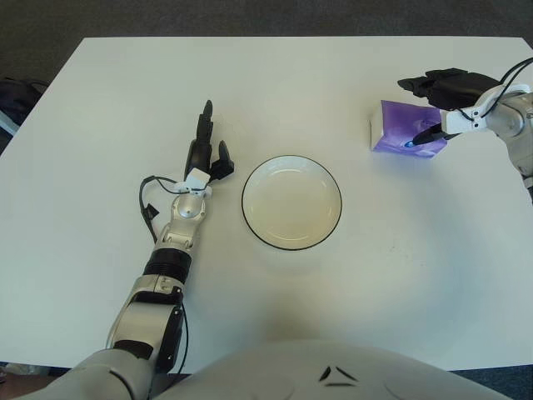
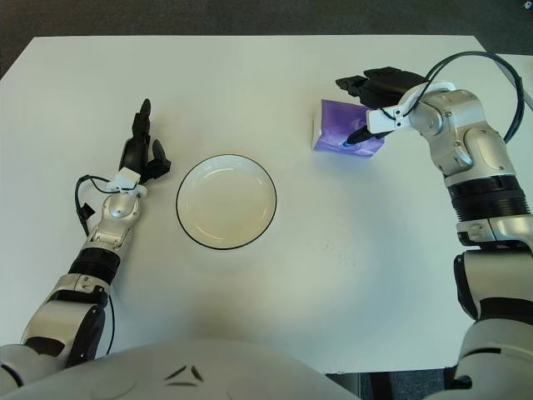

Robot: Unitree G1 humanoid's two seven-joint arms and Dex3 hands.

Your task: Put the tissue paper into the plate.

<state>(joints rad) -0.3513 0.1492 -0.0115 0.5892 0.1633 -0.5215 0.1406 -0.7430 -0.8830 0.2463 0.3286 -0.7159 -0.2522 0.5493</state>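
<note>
The purple tissue pack (image 2: 343, 129) lay flat on the white tabletop (image 2: 333, 275) — well right of the plate (image 2: 226, 201), which was round, white, black-rimmed and empty.

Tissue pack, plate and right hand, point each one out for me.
tissue pack (image 2: 333, 127), right eye view, purple top face.
plate (image 2: 185, 229), right eye view, dark rim.
right hand (image 2: 376, 92), right eye view, fingers at the pack.

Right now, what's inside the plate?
Nothing: the plate shows only its bare pale inside. The purple tissue pack is on the table to its right, with the right hand at it. The left hand shows left of the plate.
</note>
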